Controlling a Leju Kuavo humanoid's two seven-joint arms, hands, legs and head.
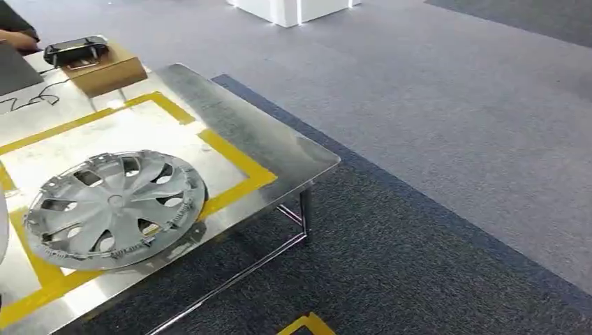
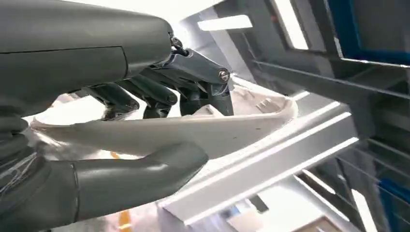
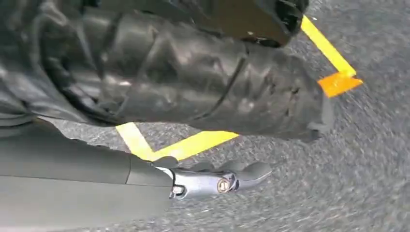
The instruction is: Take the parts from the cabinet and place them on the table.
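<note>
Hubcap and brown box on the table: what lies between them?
In the head view, between the hubcap and the box lies bare metal table crossed by a strip of yellow tape; nothing else.

table (image 1: 279,139): hubcap (image 1: 115,208) blocks near end | far box (image 1: 105,70) (middle bare)

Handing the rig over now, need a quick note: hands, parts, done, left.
Left hand: grips a white curved plastic part between thumb and fingers, over the table.
Right hand: holds nothing, hangs over grey carpet with yellow tape.
Done: one silver plastic hubcap lies on the steel table inside the yellow-taped rectangle.
Left: set the white part on the table; whether more parts wait in the cabinet cannot be told.
</note>
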